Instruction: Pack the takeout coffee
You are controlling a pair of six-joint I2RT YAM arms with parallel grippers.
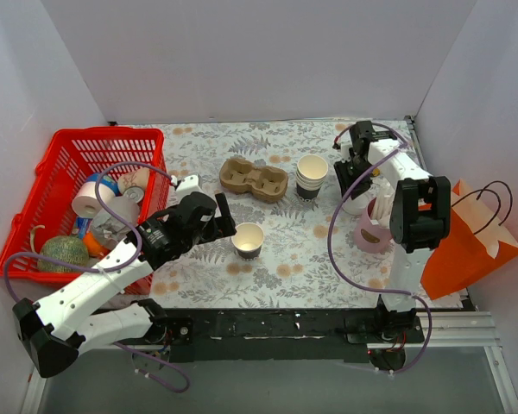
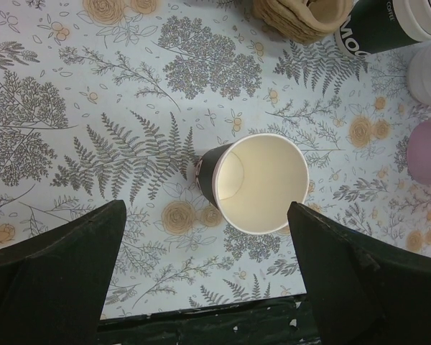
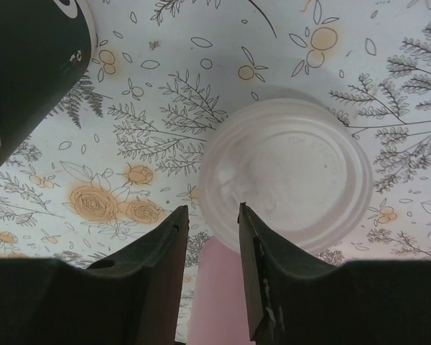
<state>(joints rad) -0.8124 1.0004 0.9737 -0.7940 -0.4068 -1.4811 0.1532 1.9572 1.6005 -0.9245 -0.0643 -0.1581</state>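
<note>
"two claws. how did each stand?"

"left claw (image 2: 207, 208) gaped wide, released, nothing in it. a lidless cup (image 2: 261, 183) stood upright just ahead, between the lines of its fingers and clear of both, with flowered cloth (image 2: 129, 86) showing on either side of the rim."

"and the right claw (image 3: 213, 212)?"

"fingers stood at a narrow slot. a stack of loose white lids sat just ahead of the tips, and its near edge met the slot. i couldn't tell whether the claw pinched that edge."

"room around it?"

"tight on the near side. a pink cup (image 3: 215, 287) showed through the slot, just beside the lids. a dark-walled cup stack (image 3: 29, 65) stood ahead to the left, a strip of cloth between it and the lids. ahead and to the right only cloth showed."
</note>
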